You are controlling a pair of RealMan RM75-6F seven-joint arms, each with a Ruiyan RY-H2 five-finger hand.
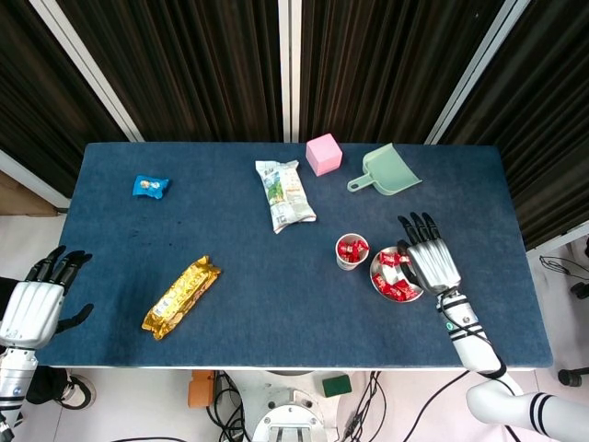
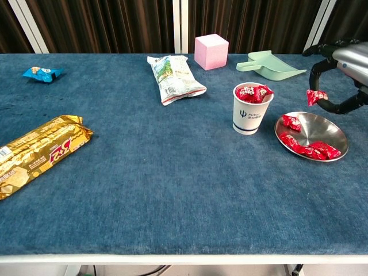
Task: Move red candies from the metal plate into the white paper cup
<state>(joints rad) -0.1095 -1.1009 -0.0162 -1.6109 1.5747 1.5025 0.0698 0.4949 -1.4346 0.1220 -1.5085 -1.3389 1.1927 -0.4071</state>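
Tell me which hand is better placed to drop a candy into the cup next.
Right hand: it pinches a red candy near the white paper cup; the left hand is off the table's left edge.

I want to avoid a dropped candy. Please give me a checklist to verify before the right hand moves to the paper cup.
1. Candy held: ok. The right hand pinches one red candy.
2. Candy lifted clear of the metal plate: ok, it hangs above it.
3. White paper cup upright: ok.
4. Room in the cup: cannot tell; candies in the cup already reach its rim.
5. Path from hand to cup: ok, nothing stands between them.
6. Left hand out of the way: ok, at the left table edge, holding nothing.
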